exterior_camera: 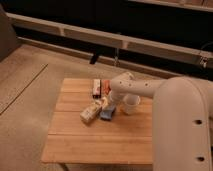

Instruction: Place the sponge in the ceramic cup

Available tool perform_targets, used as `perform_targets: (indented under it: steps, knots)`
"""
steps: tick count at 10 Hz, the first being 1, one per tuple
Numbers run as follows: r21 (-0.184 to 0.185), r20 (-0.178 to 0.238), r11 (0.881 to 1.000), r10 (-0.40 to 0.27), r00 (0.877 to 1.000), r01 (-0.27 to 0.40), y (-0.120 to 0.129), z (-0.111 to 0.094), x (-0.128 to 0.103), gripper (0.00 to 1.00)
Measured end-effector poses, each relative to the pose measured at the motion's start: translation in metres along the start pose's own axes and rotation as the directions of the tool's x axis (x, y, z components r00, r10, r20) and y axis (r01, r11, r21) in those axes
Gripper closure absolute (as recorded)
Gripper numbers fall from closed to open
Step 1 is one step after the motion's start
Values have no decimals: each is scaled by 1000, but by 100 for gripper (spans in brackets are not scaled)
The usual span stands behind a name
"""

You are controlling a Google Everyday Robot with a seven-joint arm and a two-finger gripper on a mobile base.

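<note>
gripper (pixel 111 103): jaws spread wide, holding nothing, low over the sponge (pixel 107 114) | sponge: flat on the wooden table (pixel 100 145), between the beige carton (pixel 90 113) and the ceramic cup (pixel 131 104) | ceramic cup: upright, just beside the sponge

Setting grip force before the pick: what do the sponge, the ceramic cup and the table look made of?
The sponge: soft-looking matte blue foam, lighter edge, likely squashy. The ceramic cup: pale, smooth, faintly translucent; ceramic or plastic, hard to tell. The table: wooden slats, visible plank lines, light satin finish. The gripper hangs open just over the sponge.
</note>
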Motion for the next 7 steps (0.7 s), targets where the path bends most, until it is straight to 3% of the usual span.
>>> perform_targets:
  steps: [4,5,7]
  knots:
    - [-51,-20,999,-21,1000,20,16,20,-7,36]
    - [-56,-20,998,-34,999,33,19,23,-9,41]
    - [-45,-25,996,-72,997,71,23,23,-10,63]
